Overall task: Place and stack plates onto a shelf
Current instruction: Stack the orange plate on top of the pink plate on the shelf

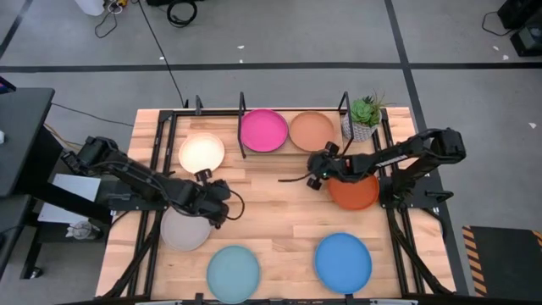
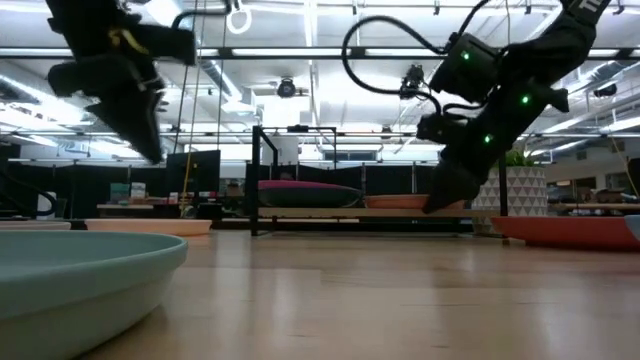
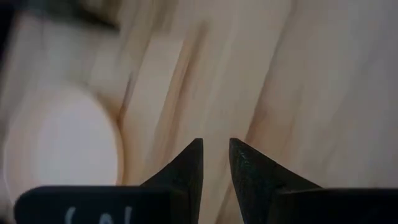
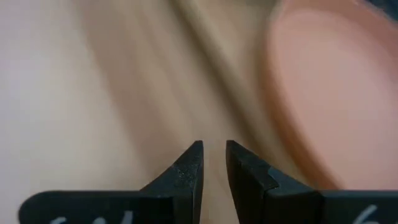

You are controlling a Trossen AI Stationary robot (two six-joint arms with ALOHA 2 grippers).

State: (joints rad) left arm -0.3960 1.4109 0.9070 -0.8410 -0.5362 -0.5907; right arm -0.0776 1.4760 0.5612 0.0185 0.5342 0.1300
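White marks on the left claw (image 3: pixel 216 163) are unreadable.

A pale wooden bench (image 1: pixel 279 212) of long planks stands on a grey floor (image 1: pixel 279 34) crossed by dark taped lines. Black cables (image 1: pixel 174 13) lie coiled on the floor beyond the bench's far edge, and a dark desk (image 1: pixel 21 140) sits off to one side. Across the room, rows of bright strip lights (image 2: pixel 300 60) run along the ceiling above dim shelving and equipment (image 2: pixel 130 190)
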